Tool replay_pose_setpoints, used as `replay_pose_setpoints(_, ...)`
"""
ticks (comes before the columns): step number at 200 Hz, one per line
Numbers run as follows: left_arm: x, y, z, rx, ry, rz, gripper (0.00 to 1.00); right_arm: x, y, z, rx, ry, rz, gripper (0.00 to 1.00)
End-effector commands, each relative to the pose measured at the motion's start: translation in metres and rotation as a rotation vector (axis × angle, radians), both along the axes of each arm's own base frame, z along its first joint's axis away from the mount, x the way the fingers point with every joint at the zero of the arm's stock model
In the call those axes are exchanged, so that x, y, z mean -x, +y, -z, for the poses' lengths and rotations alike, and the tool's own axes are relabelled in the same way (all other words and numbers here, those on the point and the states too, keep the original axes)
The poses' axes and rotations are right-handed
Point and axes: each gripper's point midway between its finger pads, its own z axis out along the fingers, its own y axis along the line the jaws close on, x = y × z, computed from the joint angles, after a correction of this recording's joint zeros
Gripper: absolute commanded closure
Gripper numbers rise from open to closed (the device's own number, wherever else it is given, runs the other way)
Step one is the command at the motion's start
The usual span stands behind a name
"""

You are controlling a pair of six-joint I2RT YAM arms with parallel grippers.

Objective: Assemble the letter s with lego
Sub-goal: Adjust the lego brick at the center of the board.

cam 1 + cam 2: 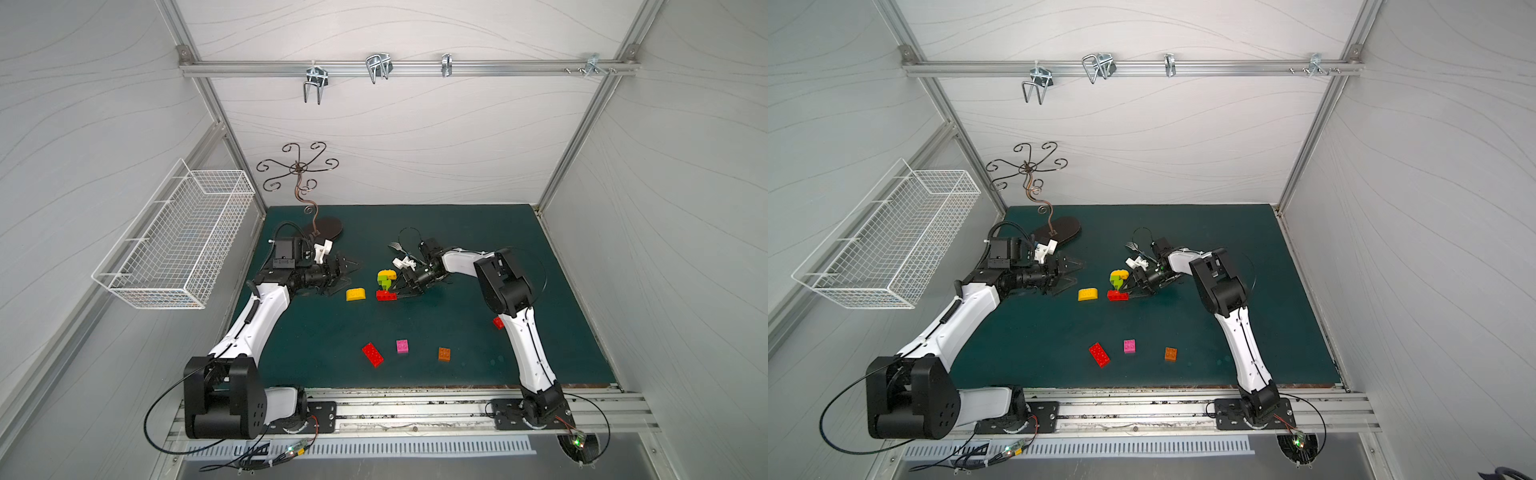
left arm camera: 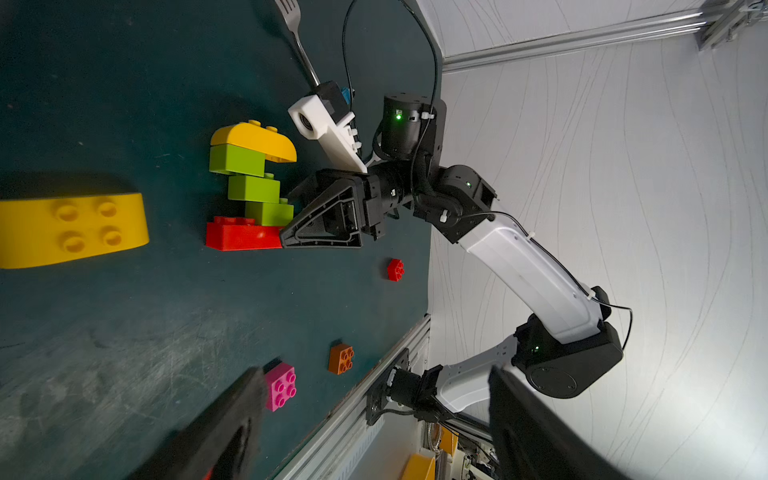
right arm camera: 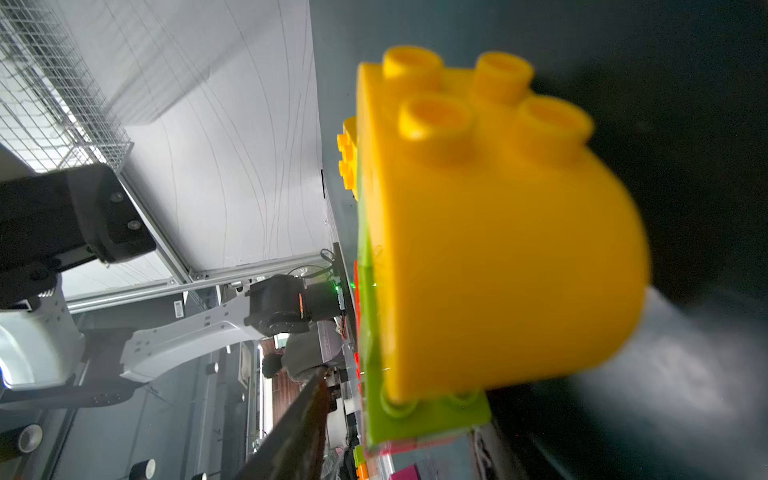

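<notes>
— What can't you make out from here?
— The left gripper (image 1: 347,276) is plain: jaws spread, holding nothing, near the loose yellow brick (image 1: 355,294). The lego stack (image 1: 385,284) stands mid-mat. The right gripper (image 2: 286,226) has its tips against the stack's red base; gripping or loose, I can't tell. A fork (image 1: 395,248) is half hidden behind its wrist, and a small red brick (image 1: 498,323) behind its forearm.
— And the room?
— A dark green mat (image 1: 457,249), pale walls, and a wire basket (image 1: 178,249) on the left.

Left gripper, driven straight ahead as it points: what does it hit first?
Probably the right gripper or its arm, though the loose yellow brick lies close beside that line; depth is unclear.
</notes>
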Motion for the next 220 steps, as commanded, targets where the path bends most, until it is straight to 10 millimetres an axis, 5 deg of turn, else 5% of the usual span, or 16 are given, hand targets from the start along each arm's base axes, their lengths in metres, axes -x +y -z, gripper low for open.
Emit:
replay_pose_setpoints(1,-0.005,0.003,-0.014,-0.010,-0.068,-0.004,0.13,-0.001,-0.012,0.024,0.134,-0.017,0.028,0.38)
replay_pose_setpoints(84,-0.003,0.005,-0.018,-0.028,-0.085,-0.016,0.07,0.000,-0.025,0.042,0.440,-0.238,0.127,0.27)
replay_pose_setpoints(91,-0.003,0.005,-0.018,-0.031,-0.087,-0.016,0.07,-0.002,-0.027,0.043,0.463,-0.256,0.150,0.17)
replay_pose_setpoints(152,0.001,0.006,-0.022,-0.044,-0.092,-0.023,0.06,-0.001,-0.034,0.031,0.531,-0.326,0.224,0.01)
replay_pose_setpoints(177,0.002,0.008,-0.023,-0.055,-0.095,-0.028,0.06,-0.002,-0.051,0.003,0.569,-0.413,0.284,0.01)
replay_pose_setpoints(220,0.008,0.014,-0.018,-0.121,-0.085,-0.042,0.10,0.003,-0.123,-0.094,0.686,-0.731,0.503,0.01)
